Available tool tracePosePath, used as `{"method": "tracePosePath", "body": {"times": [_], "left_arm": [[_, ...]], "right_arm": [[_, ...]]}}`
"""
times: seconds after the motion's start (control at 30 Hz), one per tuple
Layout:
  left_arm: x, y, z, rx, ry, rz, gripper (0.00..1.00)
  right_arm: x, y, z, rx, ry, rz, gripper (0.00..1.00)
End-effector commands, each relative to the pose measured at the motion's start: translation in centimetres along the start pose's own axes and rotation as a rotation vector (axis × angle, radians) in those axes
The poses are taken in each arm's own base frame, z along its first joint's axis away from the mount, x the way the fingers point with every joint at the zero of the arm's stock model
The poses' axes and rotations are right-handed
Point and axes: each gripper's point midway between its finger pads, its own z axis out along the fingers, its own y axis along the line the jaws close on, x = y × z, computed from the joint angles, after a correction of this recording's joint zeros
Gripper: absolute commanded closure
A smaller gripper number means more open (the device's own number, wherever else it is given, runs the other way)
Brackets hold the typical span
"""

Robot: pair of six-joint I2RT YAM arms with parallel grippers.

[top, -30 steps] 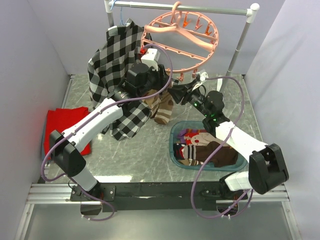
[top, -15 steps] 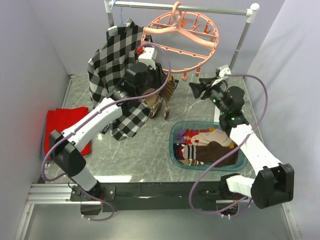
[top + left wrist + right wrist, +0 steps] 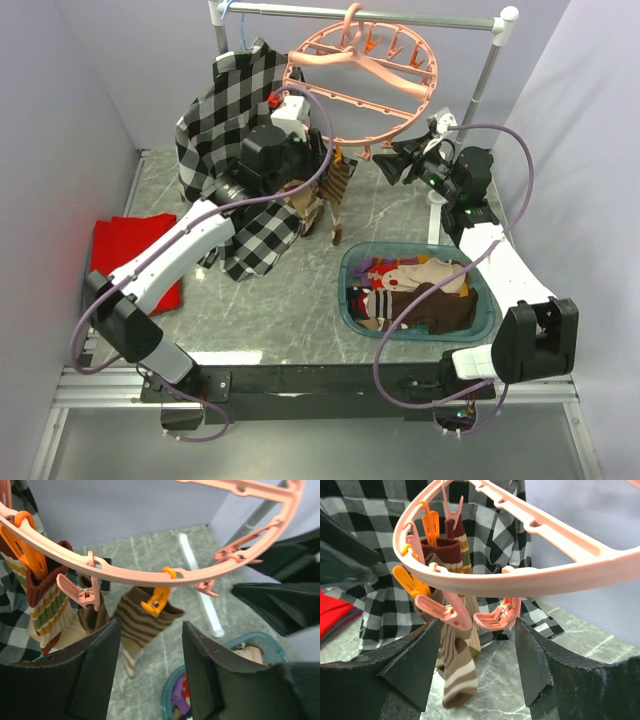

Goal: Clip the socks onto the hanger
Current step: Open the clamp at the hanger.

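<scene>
Plain pale lavender walls [image 3: 100,80] enclosed a grey marbled table [image 3: 270,300]; a grey metal rail [image 3: 440,18] spanned the back.

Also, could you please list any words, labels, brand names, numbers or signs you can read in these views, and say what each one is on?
No text can be read in any view. The hanger, the socks clipped to it, the plaid shirt and the teal basin show no print, label or number.
</scene>
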Motion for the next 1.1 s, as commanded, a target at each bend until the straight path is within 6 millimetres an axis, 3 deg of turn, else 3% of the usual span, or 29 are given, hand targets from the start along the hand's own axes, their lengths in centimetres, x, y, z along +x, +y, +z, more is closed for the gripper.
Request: {"method": "tracePosePath", "body": {"times": [0.0,0.23,0.4,0.57,0.83,1.07], "left_arm": [[-2.2,-1.8,-2.8,0.088,-0.044,-0.027,0.41],[-2.0,-2.7,-4.2,0.114,-0.033,-0.085,0.24],[-1.8,-3.4,-3.9,0.105,-0.029,-0.113,0.24],[-1.8,-3.4,-3.2,0.071,-0.031,-0.137,0.28],[-2.3,-2.5,-2.4,0.001,-0.053,-0.154,0.44],[-2.9,-2.2,-1.5,-0.032,-0.083,-0.175,0.45]], "right_arm": [[-2.6,0.4,0.7,-0.045,-0.053,-0.06,0.33],[-3.1,1.2,1.1,0.032,-0.094,-0.101,0.37],[-2.5,2.8,1.8,0.073,-0.097,-0.112,0.39],[-2.2,5.1,2.7,0.047,-0.105,-0.1,0.43],[-1.7,7.2,3.2,0.01,-0.103,-0.08,0.53],[-1.4,8.5,3.2,-0.003,-0.092,-0.091,0.55]]}}
